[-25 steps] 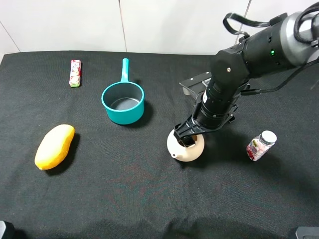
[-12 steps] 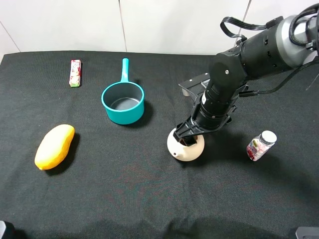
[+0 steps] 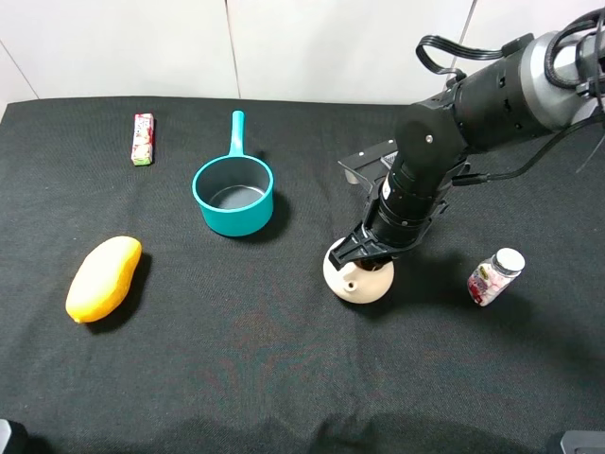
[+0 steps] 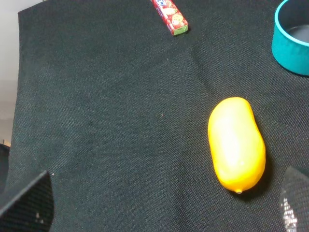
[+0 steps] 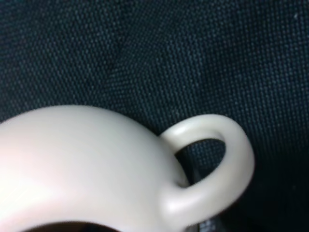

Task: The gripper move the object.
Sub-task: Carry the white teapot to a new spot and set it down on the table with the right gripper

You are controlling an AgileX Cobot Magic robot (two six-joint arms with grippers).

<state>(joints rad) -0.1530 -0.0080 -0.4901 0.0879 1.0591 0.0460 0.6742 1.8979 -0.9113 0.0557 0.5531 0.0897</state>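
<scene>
Teapot [image 3: 371, 286] nudged rightward, right tool [image 3: 363, 259] clamped on its rim; bottle [image 3: 494, 277] near, bare cloth [image 3: 284, 378] toward front edge

Mango [image 3: 104, 278], teal saucepan [image 3: 233, 196], candy pack [image 3: 143, 139], bottle [image 3: 495, 276]

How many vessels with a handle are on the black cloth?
2: the teal saucepan, left of centre, and the beige teapot under the right gripper. Nothing seems hidden.

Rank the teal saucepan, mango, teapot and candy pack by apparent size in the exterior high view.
teal saucepan, largest with its handle
mango
teapot, partly hidden under the right gripper, so its place against the mango is unsure
candy pack, smallest
</scene>
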